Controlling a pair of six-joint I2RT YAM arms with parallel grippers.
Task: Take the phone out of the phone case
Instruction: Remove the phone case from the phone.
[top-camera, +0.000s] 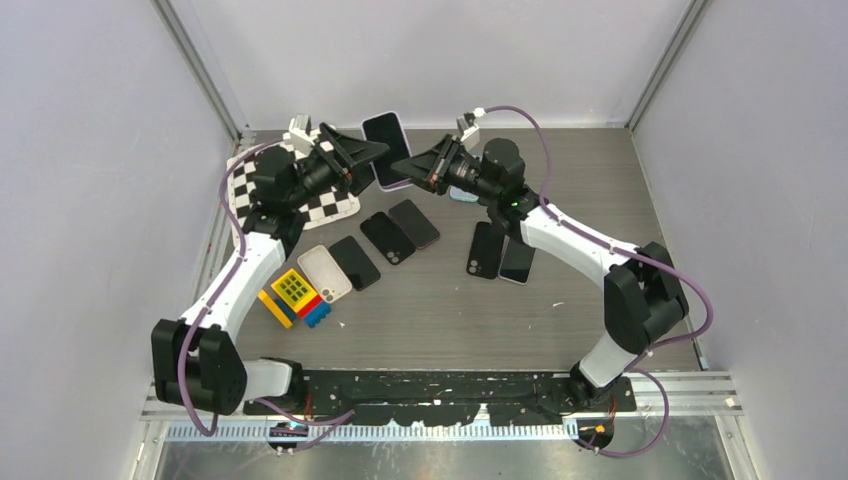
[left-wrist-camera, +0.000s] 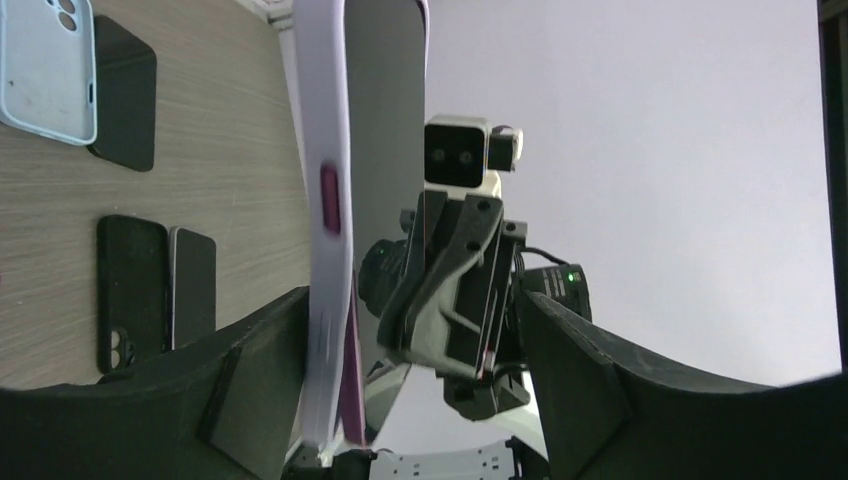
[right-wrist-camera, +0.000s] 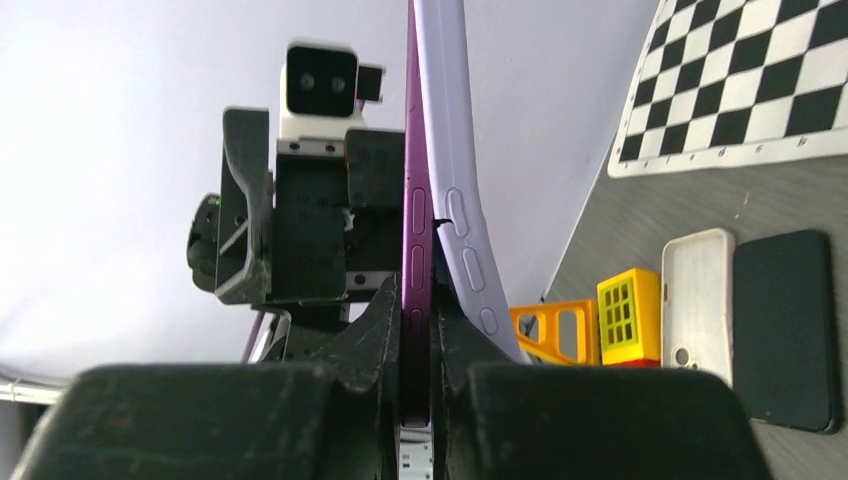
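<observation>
My right pincer (right-wrist-camera: 418, 305) clamps the phone (right-wrist-camera: 416, 225), my left pincer (left-wrist-camera: 412, 310) gapes empty, so the flexing case (right-wrist-camera: 450, 150) could snap back.

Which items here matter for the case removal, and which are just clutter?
Job: phone, phone case, right tool clamped on the phone, left tool open beside it.
Clutter: spare phones, white case, toy blocks, checkerboard.

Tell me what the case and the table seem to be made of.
Case: probably soft silicone or rubbery plastic, matte lilac; it bows away from the phone. Table: likely wood-look laminate, matte; grey streaked grain shows.
</observation>
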